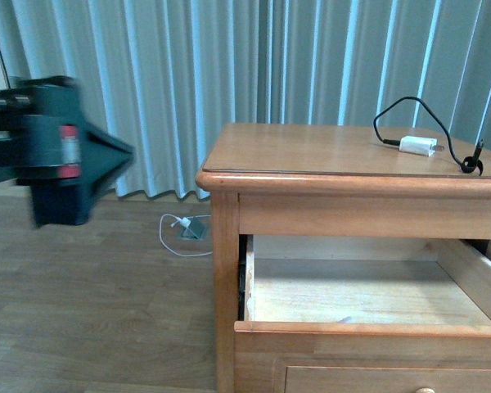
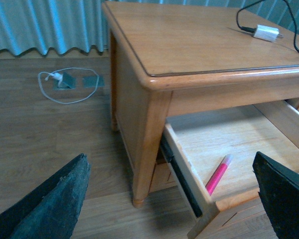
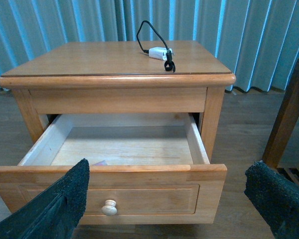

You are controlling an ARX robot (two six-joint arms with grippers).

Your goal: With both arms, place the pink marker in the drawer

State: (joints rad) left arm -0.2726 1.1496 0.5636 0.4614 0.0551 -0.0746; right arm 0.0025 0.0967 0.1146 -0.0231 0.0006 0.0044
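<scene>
Left arm (image 1: 49, 147) held high, off to side of bench (image 1: 311, 151), blurred; red-white label (image 1: 69, 151) on it unreadable. Left jaws spread wide, empty. Right jaws spread wide, empty, facing drawer (image 3: 139, 191) front. Pink marker (image 2: 218, 174) lies inside open drawer, ahead of left jaws, well apart.

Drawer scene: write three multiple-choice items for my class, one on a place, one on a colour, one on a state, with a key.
1. Where is the pink marker? A on the tabletop; B inside the drawer; C on the floor.
2. What colour is the charger block? A white; B black; C pink.
3. What state is the drawer in? A shut; B pulled open; C taken out.
Key: 1 B, it lies on the drawer's bottom; 2 A, the block is plainly white; 3 B, its pale inside is exposed.
</scene>
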